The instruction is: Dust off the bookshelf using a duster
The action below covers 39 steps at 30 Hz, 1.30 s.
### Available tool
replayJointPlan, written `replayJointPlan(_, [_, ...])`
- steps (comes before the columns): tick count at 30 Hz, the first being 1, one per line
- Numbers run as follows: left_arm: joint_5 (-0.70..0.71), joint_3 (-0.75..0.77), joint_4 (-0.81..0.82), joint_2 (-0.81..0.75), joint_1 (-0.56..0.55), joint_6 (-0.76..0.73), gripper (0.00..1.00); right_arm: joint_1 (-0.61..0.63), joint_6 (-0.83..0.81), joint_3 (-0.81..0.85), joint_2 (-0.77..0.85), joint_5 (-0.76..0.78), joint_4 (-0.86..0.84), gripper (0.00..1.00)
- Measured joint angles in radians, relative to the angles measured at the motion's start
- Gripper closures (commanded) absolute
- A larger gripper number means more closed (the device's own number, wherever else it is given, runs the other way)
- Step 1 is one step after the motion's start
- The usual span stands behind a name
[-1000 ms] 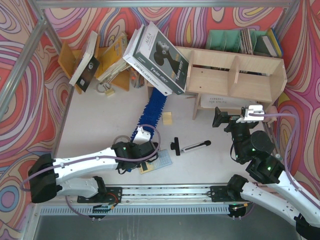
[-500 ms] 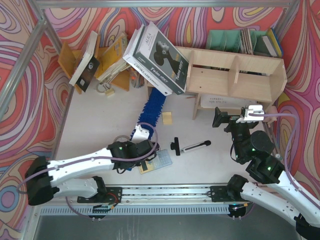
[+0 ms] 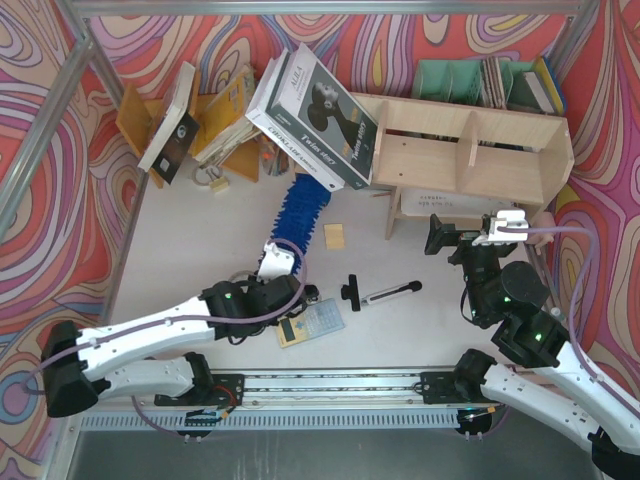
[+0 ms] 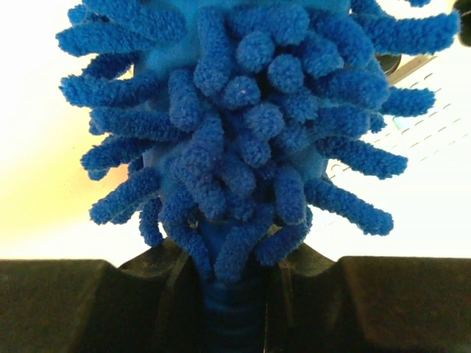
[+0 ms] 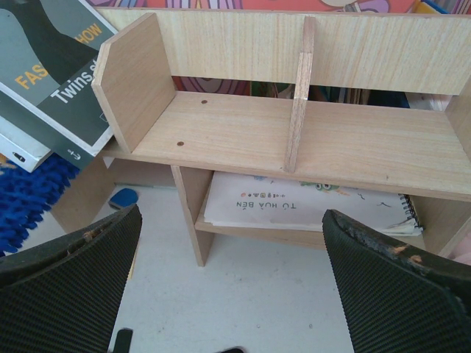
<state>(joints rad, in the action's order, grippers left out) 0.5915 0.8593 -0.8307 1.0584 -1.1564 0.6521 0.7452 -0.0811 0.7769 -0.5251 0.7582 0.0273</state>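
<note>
Top view: my left gripper (image 3: pixel 277 262) is clamped tight on the thin handle end of the duster (image 3: pixel 305 208). The duster stretches over the table (image 3: pixel 190 240) from that grip up toward the left end of the bookshelf (image 3: pixel 470 150) — its fluffy tip disappears under the big tilted book (image 3: pixel 318 112) leaning on that end. I can't tell if the duster touches the table. My right gripper (image 3: pixel 470 233) hangs in front of the bookshelf's lower tier, jaws spread wide, nothing in them. A black-and-silver rod (image 3: pixel 382 292) lies on the table between my two arms. A gridded card (image 3: pixel 315 320) sits just beside the left wrist, and a yellow block (image 3: pixel 334 236) lies just right of the duster. The orange-brown rack (image 3: pixel 215 125) of leaning books is back left, and the green file holders (image 3: pixel 450 78) are behind the bookshelf

Left wrist: blue fluffy strands fill nearly the whole view, and the duster's neck is pinched between the dark jaws at the bottom edge

Right wrist: the black fingers (image 5: pixel 66 272) sit in the two bottom corners, well apart, with only bare table between. The bookshelf is straight ahead — the upper tier is bare wood with one upright divider, and the lower tier holds a spiral booklet (image 5: pixel 309 206) lying flat. The duster's head shows at the left edge, below the big tilted book
</note>
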Motion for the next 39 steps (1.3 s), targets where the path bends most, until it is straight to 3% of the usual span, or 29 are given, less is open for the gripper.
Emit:
replayJointPlan(9, [-0.082, -0.099, 0.076, 0.18, 0.001, 0.042, 1.0, 0.0, 0.0, 0.0, 0.0, 0.0, 0.0, 0.01])
replayJointPlan(15, [-0.097, -0.098, 0.089, 0.216, 0.001, 0.047, 1.0, 0.0, 0.0, 0.0, 0.0, 0.0, 0.0, 0.01])
replayJointPlan(39, [-0.052, -0.067, 0.042, -0.102, -0.001, 0.047, 1.0, 0.0, 0.0, 0.0, 0.0, 0.0, 0.0, 0.01])
